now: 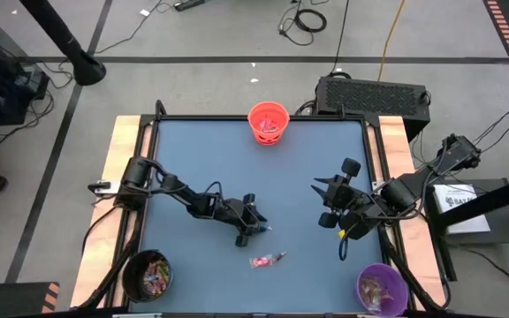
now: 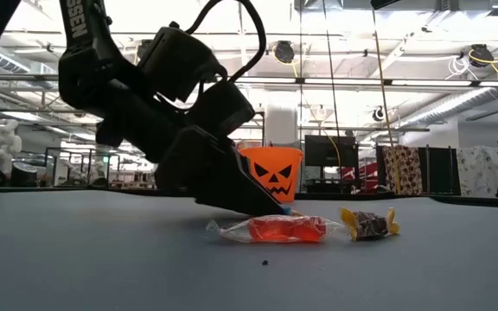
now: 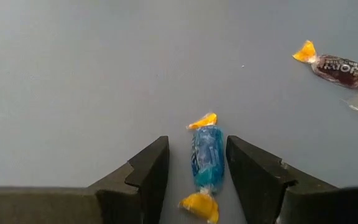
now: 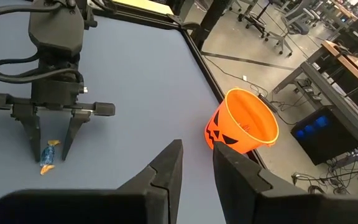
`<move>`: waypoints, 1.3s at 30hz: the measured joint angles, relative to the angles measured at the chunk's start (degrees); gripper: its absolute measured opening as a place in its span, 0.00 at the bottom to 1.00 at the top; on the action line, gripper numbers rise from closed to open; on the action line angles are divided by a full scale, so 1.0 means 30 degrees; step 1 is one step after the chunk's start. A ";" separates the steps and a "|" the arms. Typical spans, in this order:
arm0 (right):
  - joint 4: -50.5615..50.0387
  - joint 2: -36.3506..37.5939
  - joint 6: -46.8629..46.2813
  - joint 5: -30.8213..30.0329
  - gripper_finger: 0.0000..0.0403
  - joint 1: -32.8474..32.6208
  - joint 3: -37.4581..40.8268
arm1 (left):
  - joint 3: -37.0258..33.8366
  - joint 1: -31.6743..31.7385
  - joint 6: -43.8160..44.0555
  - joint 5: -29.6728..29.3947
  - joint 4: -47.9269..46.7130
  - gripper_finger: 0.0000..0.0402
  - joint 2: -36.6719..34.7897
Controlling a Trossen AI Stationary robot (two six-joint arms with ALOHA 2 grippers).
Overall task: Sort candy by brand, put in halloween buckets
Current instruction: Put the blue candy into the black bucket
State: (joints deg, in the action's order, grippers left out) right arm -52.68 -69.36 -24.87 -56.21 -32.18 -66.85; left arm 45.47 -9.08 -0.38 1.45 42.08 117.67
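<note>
1. Your left gripper [image 3: 197,171] sits low at the table [image 1: 201,150], just left of centre in the high view. Its fingers stand apart on either side of a blue candy [image 3: 207,158] with yellow twisted ends; a gap shows on each side, so nothing is gripped. The straddle lines the wrapper lengthwise between the pads, presumably to ready a pinch.

2. Two more loose sweets lie just beside it, below centre in the high view: a red candy [image 2: 285,229] and a dark candy [image 2: 369,224], far enough off that they should not be caught in the same pinch.

3. The orange bucket [image 1: 268,122] stands at the top centre edge, the black bucket [image 1: 147,275] at the lower left corner and the purple bucket [image 1: 382,289] at the lower right, probably to leave the middle free for picking. All three already contain sweets.

4. Your right gripper [image 4: 196,165] waits raised at the right of centre, fingers nearly together and empty.
</note>
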 joint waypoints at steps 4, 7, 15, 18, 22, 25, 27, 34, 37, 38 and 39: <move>0.0012 0.0000 0.0025 0.0000 0.20 0.0000 0.0000 | 0.0007 0.0005 -0.0096 0.0000 0.0244 0.42 0.0166; 0.0018 0.0000 0.0025 0.0000 0.20 0.0000 0.0000 | 0.0022 -0.0004 -0.0424 0.0022 0.0193 0.36 0.0180; 0.0034 0.0000 0.0025 0.0000 0.20 0.0000 0.0000 | 0.0027 0.0007 -0.0672 0.0497 -0.0029 0.15 0.0182; 0.0034 0.0000 0.0033 0.0000 0.20 0.0000 0.0000 | 0.0008 0.0007 -0.0728 0.0506 0.0090 0.15 0.0165; 0.0034 0.0000 0.0098 0.0000 0.20 0.0000 0.0000 | -0.0087 0.0004 -0.1702 0.0402 -0.0640 0.16 -0.0840; 0.0041 0.0000 0.0098 0.0000 0.20 0.0000 0.0000 | -0.0082 -0.0015 -0.2660 0.0022 -0.1461 0.18 -0.2965; 0.0042 0.0000 0.0083 -0.0007 0.20 0.0000 0.0000 | 0.0036 -0.0076 -0.3387 -0.0697 -0.2353 0.18 -0.4844; 0.0211 0.0000 0.0032 -0.0006 0.20 0.0000 0.0000 | 0.0023 -0.0713 -0.7389 -0.4582 -0.5945 0.16 -1.1461; 0.0383 0.0006 0.0031 -0.0002 0.20 0.0000 0.0000 | 0.0038 -0.0683 -0.8554 -0.5135 -0.7132 0.17 -1.3941; 0.0395 0.0000 0.0032 -0.0007 0.20 0.0000 0.0000 | 0.0089 -0.0673 -0.8870 -0.5229 -0.7594 0.17 -1.4696; 0.0398 0.0000 0.0032 -0.0007 0.20 0.0000 0.0000 | 0.0173 -0.0679 -0.9101 -0.5238 -0.8017 0.17 -1.5384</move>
State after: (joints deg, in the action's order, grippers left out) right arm -51.48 -69.36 -24.77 -56.23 -32.18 -66.85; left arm 45.99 -11.12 -27.69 -14.26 18.03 71.52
